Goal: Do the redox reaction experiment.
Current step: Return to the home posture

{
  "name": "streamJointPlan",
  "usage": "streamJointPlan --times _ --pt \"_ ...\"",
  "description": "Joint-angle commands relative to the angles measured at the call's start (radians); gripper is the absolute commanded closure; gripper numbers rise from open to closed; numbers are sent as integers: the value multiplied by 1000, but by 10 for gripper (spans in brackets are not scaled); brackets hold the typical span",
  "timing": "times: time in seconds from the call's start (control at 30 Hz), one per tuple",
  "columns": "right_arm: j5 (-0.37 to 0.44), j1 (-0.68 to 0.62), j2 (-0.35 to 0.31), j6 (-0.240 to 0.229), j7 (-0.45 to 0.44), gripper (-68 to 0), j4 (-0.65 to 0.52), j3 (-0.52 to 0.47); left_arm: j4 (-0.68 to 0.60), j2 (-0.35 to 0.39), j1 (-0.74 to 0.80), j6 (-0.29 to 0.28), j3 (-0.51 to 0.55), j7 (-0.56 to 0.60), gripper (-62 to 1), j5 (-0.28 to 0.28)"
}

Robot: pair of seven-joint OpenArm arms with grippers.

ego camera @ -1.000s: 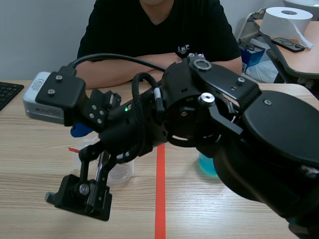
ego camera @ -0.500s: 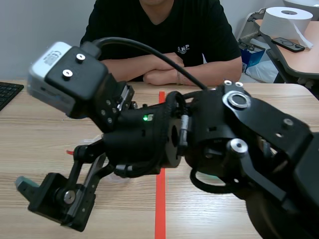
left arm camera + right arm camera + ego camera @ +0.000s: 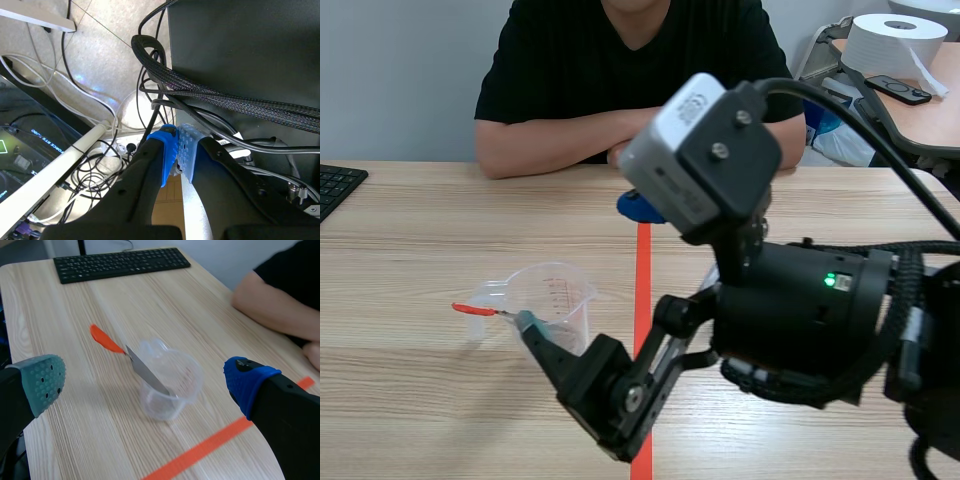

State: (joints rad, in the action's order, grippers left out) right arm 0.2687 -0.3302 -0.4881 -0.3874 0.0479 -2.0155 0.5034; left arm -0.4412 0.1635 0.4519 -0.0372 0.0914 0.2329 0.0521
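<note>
A clear plastic beaker (image 3: 555,300) stands on the table left of the tape line, with a metal spatula (image 3: 472,309) leaning in it, its orange handle sticking out past the rim. My right gripper (image 3: 582,265) hangs open over the beaker (image 3: 170,385), the spatula (image 3: 107,342) ahead of its grey-green pad (image 3: 45,380) and the blue pad (image 3: 245,377) on the other side. My left gripper (image 3: 177,150) is shut on nothing, off the table and facing cables and floor. The left arm does not show in the scene view.
A person sits across the table with forearms (image 3: 560,145) folded on its far edge. A black keyboard (image 3: 335,185) lies at the table's left end. An orange tape line (image 3: 642,265) runs down the middle. A paper roll (image 3: 890,40) stands on a side table.
My right arm has swung to the right and its open gripper has moved from left of the beaker to over it. The beaker shows mostly; a cup of blue liquid is now hidden.
</note>
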Motion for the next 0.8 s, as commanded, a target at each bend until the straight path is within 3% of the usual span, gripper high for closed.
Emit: streamJointPlan --times 0.0,0.1,0.27,0.47,0.77 --pt "7 -41 -6 7 -22 -679 -31 -32 -13 1 10 -2 -1 6 -27 -3" --pt "6 -141 -5 10 -42 -679 -55 -109 -13 1 10 -2 -1 6 -27 -3" --pt "-6 -311 -5 52 -55 -679 -123 -219 -13 1 10 -2 -1 6 -27 -3" --pt "-32 -489 -5 52 -77 -679 -224 -318 -13 1 10 -2 -1 6 -27 -3" --pt "-61 -568 -5 55 -107 -679 -236 -375 -13 1 10 -2 -1 6 -27 -3"
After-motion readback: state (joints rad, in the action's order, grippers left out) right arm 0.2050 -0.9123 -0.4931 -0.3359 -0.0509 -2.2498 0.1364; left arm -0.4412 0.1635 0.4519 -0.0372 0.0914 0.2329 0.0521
